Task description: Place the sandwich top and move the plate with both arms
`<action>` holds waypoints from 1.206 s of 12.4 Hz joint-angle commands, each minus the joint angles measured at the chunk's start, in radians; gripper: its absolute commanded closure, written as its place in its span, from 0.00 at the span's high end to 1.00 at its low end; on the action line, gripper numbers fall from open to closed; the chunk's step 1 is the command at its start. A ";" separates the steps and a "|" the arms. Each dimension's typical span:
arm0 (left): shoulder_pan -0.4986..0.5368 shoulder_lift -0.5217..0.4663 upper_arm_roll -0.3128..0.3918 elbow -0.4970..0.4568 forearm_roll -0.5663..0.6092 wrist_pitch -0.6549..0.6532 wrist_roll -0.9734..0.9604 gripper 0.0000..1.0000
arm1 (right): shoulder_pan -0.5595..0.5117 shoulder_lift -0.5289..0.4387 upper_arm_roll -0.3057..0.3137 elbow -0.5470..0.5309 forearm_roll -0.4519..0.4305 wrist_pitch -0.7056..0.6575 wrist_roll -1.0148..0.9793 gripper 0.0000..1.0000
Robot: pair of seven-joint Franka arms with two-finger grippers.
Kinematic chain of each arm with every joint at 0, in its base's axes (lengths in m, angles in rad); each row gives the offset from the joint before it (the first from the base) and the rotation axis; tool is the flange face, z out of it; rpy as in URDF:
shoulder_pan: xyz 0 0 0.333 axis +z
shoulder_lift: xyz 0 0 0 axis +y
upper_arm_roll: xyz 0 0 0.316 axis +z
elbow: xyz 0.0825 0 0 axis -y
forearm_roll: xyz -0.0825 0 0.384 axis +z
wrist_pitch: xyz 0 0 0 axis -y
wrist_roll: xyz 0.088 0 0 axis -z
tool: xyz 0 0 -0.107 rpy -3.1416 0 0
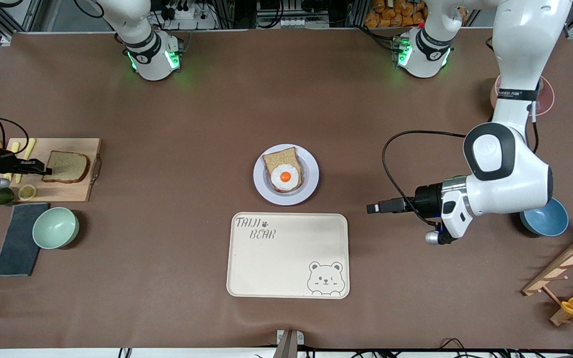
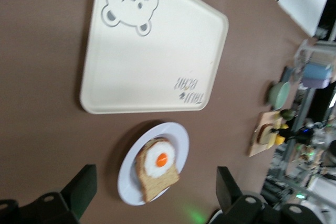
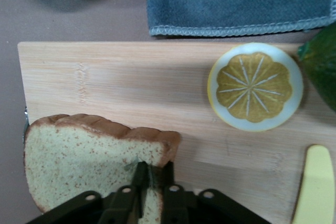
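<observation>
The sandwich top (image 1: pixel 67 166), a plain brown bread slice, lies on a wooden cutting board (image 1: pixel 67 191) at the right arm's end of the table. My right gripper (image 1: pixel 43 170) is shut on the slice's crust edge; in the right wrist view (image 3: pixel 154 177) its fingers pinch the slice (image 3: pixel 79 156). The pale plate (image 1: pixel 311 171) sits mid-table and bears a bread slice with a fried egg (image 1: pixel 284 171). My left gripper (image 1: pixel 372 208) is open and empty, high over the table between the plate and a blue bowl. Its wrist view shows the plate (image 2: pixel 178 140) between the open fingers (image 2: pixel 79 190).
A cream bear-printed tray (image 1: pixel 286 256) lies nearer the camera than the plate. A mint bowl (image 1: pixel 55 227) and grey cloth (image 1: pixel 18 238) sit beside the board; a lemon slice (image 1: pixel 27 192) and yellow sticks (image 1: pixel 23 149) lie on it. A blue bowl (image 1: pixel 545 219) and wooden rack (image 1: pixel 565 268) are at the left arm's end.
</observation>
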 commanded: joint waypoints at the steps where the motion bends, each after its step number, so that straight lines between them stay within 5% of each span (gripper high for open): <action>1: 0.062 -0.042 -0.002 -0.036 0.129 -0.100 0.018 1.00 | -0.025 0.021 0.020 0.015 0.018 -0.009 -0.027 0.00; 6: 0.207 -0.040 -0.008 -0.108 0.099 -0.211 0.230 1.00 | -0.024 0.016 0.020 0.017 0.016 -0.014 -0.027 0.00; 9: 0.199 -0.031 -0.038 -0.160 0.016 -0.197 0.233 1.00 | -0.015 0.010 0.020 0.038 0.015 -0.032 -0.021 0.00; 12: 0.203 -0.132 -0.091 -0.301 -0.037 -0.148 0.241 1.00 | 0.001 0.009 0.020 0.147 0.015 -0.220 0.003 0.00; 15: 0.199 -0.203 -0.112 -0.456 -0.212 -0.087 0.398 1.00 | 0.050 -0.025 0.023 0.193 0.013 -0.355 0.129 0.00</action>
